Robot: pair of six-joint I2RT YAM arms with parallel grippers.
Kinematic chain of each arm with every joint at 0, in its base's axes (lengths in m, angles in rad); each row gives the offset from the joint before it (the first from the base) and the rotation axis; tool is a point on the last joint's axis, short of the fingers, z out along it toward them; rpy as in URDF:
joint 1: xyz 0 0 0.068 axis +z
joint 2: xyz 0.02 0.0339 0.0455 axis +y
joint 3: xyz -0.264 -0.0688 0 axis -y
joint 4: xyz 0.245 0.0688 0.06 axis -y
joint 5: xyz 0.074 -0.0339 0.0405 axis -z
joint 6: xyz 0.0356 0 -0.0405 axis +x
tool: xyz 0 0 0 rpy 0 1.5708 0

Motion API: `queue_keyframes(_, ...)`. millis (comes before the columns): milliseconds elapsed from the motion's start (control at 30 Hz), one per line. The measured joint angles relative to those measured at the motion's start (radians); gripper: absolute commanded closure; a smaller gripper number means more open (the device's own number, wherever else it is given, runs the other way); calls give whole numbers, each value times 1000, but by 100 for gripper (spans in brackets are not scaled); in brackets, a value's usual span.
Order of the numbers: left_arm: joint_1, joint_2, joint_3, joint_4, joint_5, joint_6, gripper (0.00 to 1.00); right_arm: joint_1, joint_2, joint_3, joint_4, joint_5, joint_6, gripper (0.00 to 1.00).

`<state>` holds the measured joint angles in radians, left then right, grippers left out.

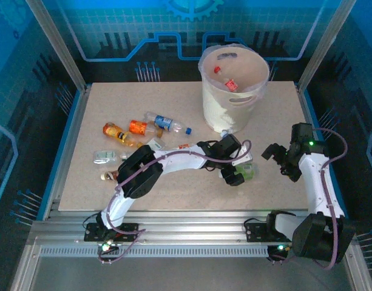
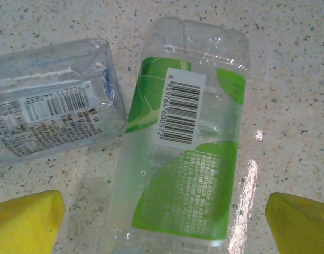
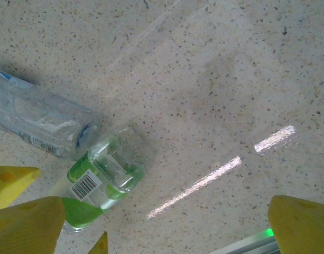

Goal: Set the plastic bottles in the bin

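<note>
The left gripper is held low over a green-labelled bottle. Its yellow fingers are spread wide to either side of it and nothing is grasped. The right gripper is also released and empty, and hovers near the right edge of the tabletop. The green-labelled bottle lies on its side in the right half of the tabletop, between the near edge and the bin, which stands at the far edge toward the right corner. More plastic bottles are scattered over the left half.

A clear bottle lies just beside the green-labelled one, possibly touching it. A closing finger could be caught on it, or both could be pinched and one dropped on the lift. The thin, glossy wall is judged likely to buckle or slip under pressure. The two arms are near each other, so a collision is possible, and the tall bin rim could be struck on the way over.

The barcode on the green label is read as 6 959764 600572, and the one on the clear bottle appears to be 6 922255 447833. The fine print is too small to read, and no brand name can be made out.
</note>
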<state>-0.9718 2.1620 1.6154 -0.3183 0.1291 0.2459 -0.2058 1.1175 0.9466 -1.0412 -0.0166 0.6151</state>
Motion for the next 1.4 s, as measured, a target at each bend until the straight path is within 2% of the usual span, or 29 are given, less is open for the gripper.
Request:
queue_keyframes(300, -4, 65, 56, -37, -12, 21, 4, 0, -8, -16, 37, 0, 14, 0)
queue_keyframes(667, -28, 81, 55, -54, -19, 43, 32, -3, -8, -17, 64, -4, 17, 0)
queue_keyframes(800, -30, 81, 45, -50, -19, 49, 48, -4, -6, -17, 66, -16, 3, 0)
queue_keyframes(867, -31, 79, 41, -42, -19, 45, 53, -4, -2, -17, 66, -19, -3, 0)
queue_keyframes(967, -33, 63, 8, -11, -19, 45, 57, -4, 6, -18, 67, -19, -6, 0)
queue_keyframes(1233, -35, -53, -164, 19, -19, 23, 57, -5, -4, -44, 88, -72, -26, 0)
queue_keyframes(1333, -36, -136, -263, 36, -26, -7, 58, -5, -69, -68, 119, -136, -37, 0)
queue_keyframes(1400, -37, -206, -323, 48, -39, -32, 62, -5, -136, -84, 138, -175, -40, 0)
